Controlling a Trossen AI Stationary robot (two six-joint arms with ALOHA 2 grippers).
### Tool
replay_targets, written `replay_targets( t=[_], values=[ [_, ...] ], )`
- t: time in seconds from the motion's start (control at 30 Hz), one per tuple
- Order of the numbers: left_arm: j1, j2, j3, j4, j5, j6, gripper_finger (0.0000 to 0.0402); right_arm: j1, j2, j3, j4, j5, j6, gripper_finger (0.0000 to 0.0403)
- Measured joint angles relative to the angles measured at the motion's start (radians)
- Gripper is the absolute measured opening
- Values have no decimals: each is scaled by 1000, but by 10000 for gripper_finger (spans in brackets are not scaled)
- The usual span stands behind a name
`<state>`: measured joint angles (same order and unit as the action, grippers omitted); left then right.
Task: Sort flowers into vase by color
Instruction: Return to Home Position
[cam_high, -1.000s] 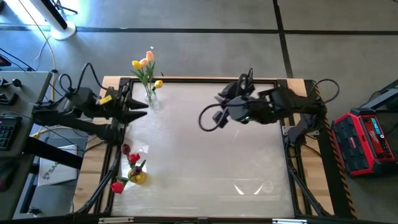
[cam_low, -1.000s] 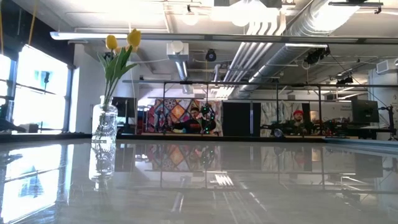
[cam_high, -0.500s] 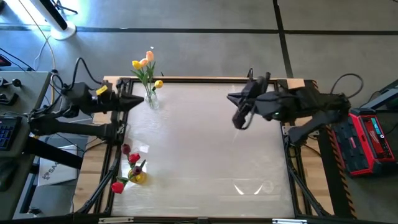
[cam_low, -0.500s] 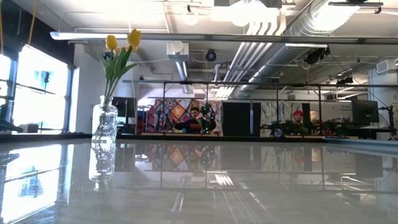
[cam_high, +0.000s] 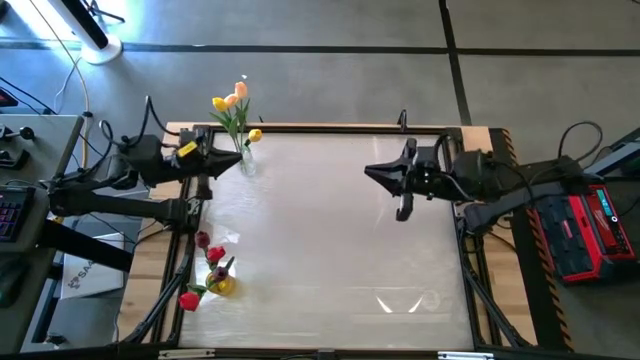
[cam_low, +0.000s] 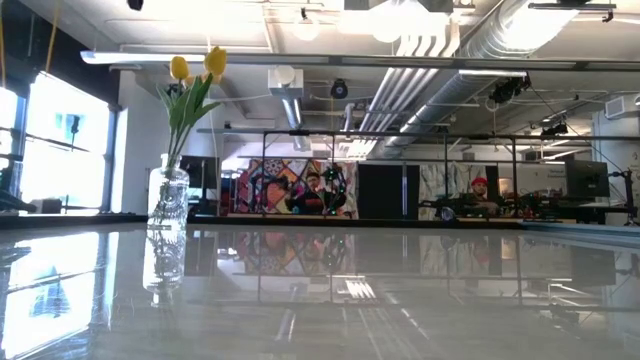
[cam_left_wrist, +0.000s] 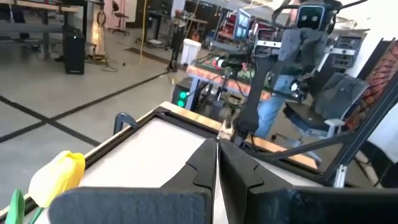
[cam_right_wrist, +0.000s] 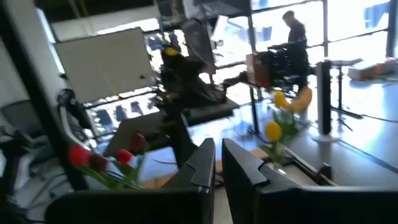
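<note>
A clear glass vase (cam_high: 245, 160) stands at the table's far left and holds yellow and peach flowers (cam_high: 230, 103); the low view shows the vase (cam_low: 168, 212) upright with its yellow heads (cam_low: 196, 65). A small yellowish vase (cam_high: 222, 285) at the near left holds red flowers (cam_high: 205, 250). My left gripper (cam_high: 238, 163) is shut and level, just left of the clear vase, with a yellow head (cam_left_wrist: 59, 177) beside its fingers. My right gripper (cam_high: 368, 172) is shut, level and holds nothing, above the table's far right part.
A wooden frame (cam_high: 330, 128) borders the pale table top (cam_high: 330, 250). A red case (cam_high: 590, 225) sits off the table's right edge. Desk clutter lies beyond the left edge. A person (cam_left_wrist: 280, 93) is beyond the right arm's base.
My right gripper has drawn back toward the table's right edge and tipped from pointing down to level. My left gripper has swung toward the far edge, closer to the clear vase, and has shut. The flowers and vases have kept still.
</note>
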<state>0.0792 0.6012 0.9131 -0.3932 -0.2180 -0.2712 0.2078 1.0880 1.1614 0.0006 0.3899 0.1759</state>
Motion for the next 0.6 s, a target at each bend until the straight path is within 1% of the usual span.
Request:
replay_targets(
  t=[0.17, 0.27, 0.33, 0.43, 0.53, 0.6],
  values=[
    [13, 29, 0, 1, 3, 44, 5, -58, -93, -137, 25, -11, 27, 16],
    [33, 37, 0, 0, 57, 114, 1, -102, -175, -196, 36, -64, 52, 16],
    [41, 48, 0, -1, 97, 125, 1, -126, -231, -223, 40, -108, 37, 16],
    [52, 71, 0, -6, 113, 137, 0, -158, -314, -266, 45, -135, -5, 16],
    [64, 104, 0, -6, 130, 159, 0, -183, -372, -320, 54, -123, -18, 16],
    [72, 130, 0, -4, 135, 161, 0, -197, -393, -356, 72, -67, 8, 16]
  ],
)
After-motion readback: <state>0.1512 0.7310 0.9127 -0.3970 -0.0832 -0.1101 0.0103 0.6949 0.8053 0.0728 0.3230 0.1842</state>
